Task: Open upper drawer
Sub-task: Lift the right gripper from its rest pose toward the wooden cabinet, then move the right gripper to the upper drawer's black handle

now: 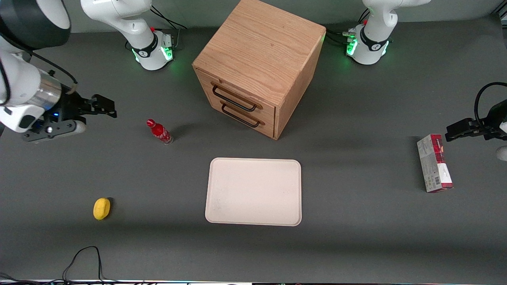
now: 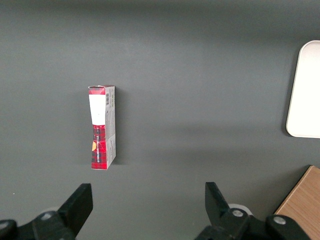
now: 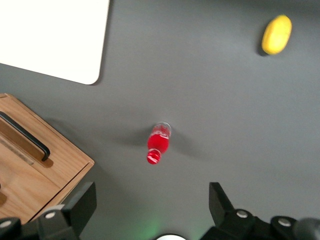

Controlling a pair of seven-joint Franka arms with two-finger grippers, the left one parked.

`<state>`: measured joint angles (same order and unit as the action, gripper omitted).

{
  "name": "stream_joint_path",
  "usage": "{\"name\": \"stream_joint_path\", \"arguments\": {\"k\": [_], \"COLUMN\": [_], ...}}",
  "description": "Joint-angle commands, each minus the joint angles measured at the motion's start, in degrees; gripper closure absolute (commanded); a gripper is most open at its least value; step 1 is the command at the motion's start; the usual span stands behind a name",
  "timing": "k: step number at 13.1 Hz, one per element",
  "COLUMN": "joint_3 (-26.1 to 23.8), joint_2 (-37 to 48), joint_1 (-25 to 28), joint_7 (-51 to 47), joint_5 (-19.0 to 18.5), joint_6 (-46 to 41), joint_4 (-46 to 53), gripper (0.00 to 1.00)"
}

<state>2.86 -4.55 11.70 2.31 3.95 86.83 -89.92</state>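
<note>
The oak cabinet (image 1: 261, 51) stands at the middle of the table, farther from the front camera than the tray. Its upper drawer (image 1: 237, 92) is shut, flush with the front, and its long black bar handle (image 1: 233, 99) is free. The like lower drawer (image 1: 247, 120) just below is shut too. My right gripper (image 1: 109, 107) hovers open and empty toward the working arm's end of the table, well apart from the cabinet. In the right wrist view the gripper (image 3: 150, 200) is open above bare table, with a corner of the cabinet (image 3: 55, 170) beside one finger.
A red bottle (image 1: 159, 132) stands between my gripper and the cabinet and shows in the right wrist view (image 3: 159, 142). A white tray (image 1: 254, 191) lies nearer the front camera. A yellow lemon (image 1: 101, 208) and a red-and-white carton (image 1: 434, 163) lie on the table.
</note>
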Motion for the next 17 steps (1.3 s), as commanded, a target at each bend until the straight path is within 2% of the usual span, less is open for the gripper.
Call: {"name": "stream_joint_path", "arguments": {"k": [1, 4, 8, 10, 14, 16, 17], "joint_3": [-0.1, -0.1, -0.3, -0.4, -1.9, -2.0, -2.1], "joint_2": [-2.0, -4.6, -12.0, -16.3, -19.6, -20.8, -21.4], "joint_1": [1.2, 8.3, 16.8, 18.6, 19.1, 19.1, 19.7], "joint_7": [1.2, 1.3, 1.3, 3.6, 14.5, 15.0, 14.8], "joint_5": [0.8, 1.6, 1.6, 1.9, 7.4, 12.6, 13.7], "joint_6": [-1.1, 0.0, 2.2, 2.2, 1.9, 1.9, 2.0], "joint_4": [3.1, 4.3, 8.9, 11.2, 12.6, 12.6, 12.6], "gripper": [0.00, 0.00, 0.00, 0.00, 0.01, 0.02, 0.02]}}
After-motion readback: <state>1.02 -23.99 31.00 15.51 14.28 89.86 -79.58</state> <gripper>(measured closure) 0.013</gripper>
